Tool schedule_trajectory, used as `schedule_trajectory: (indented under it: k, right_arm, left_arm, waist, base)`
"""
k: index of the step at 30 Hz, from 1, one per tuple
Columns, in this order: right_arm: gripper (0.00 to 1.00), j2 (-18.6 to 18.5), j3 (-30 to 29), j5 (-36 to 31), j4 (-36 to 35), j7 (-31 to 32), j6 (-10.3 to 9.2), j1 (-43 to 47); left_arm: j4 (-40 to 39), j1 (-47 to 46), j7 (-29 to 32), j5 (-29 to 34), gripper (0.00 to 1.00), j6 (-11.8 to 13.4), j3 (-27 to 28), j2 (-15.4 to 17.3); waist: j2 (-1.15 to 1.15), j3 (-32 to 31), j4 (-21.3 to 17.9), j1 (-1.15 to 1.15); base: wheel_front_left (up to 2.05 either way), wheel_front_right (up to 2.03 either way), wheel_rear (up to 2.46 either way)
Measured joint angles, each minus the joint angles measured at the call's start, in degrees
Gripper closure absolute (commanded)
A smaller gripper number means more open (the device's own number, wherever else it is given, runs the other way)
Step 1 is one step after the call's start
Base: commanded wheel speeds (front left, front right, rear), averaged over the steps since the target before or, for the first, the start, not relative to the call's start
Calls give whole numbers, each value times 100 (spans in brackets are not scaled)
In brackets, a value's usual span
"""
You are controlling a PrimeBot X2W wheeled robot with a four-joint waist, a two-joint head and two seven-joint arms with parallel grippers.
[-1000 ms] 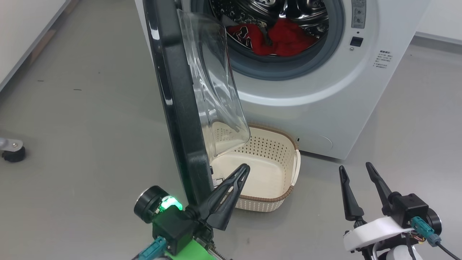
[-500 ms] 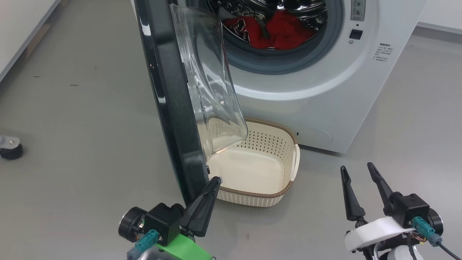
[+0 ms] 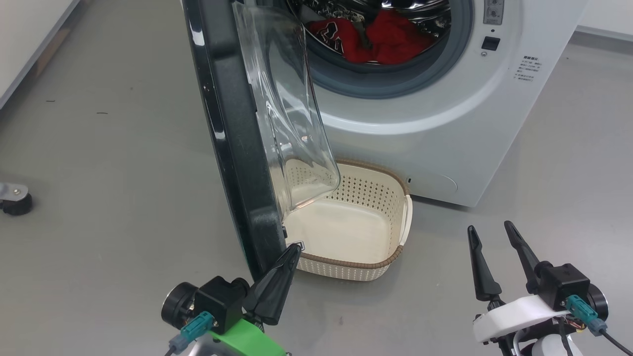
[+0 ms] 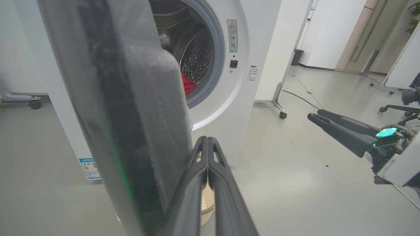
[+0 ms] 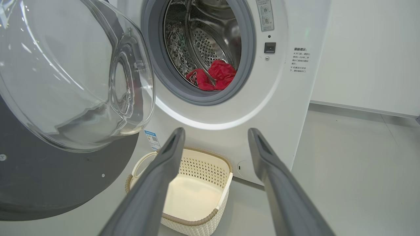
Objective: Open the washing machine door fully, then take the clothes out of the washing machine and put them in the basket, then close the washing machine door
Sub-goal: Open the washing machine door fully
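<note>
Washing machine door [image 3: 232, 148] is standing partly open, seen nearly edge-on in the head view, its black rim running from the top edge down to the floor side and its clear glass bowl [image 3: 292, 123] bulging toward the washing machine [image 3: 420, 133]. The door's top is being cut off by the frame. One basket [image 3: 403, 217] is sitting on the grey floor [image 3: 123, 173] just in front of the machine, under the drum mouth; the glass bowl is overhanging its left part, blurring that side. Red clothes [image 3: 376, 39] are lying low in the steel drum; how many pieces cannot be told.

The left gripper [image 3: 295, 247] is holding its two fingers pressed together with nothing between them, the tip sitting just beside the door's lower free edge; whether it is touching cannot be told. The right gripper [image 3: 489, 227] is hovering well right of the basket, fingers spread wide and holding nothing. Bare floor is lying open left of the door, with one caster [image 3: 17, 202] at the far left edge.
</note>
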Motion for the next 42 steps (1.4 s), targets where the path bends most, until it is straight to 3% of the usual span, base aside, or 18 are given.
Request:
schedule_trajectory:
  k: [27,42]
  right_arm:
    - [0,7,-30,11,-4,0,37,-27]
    - [0,7,-27,12,-36,0,33,-28]
  left_arm:
    - [266,121,-236,-141,100,399,466,-33]
    - [432,171,-530,-224,100,803,1308,143]
  waist:
    - [0,-101,125,0]
    - [0,-2,175,0]
  base:
    - [0,0,0]
    - [0,0,0]
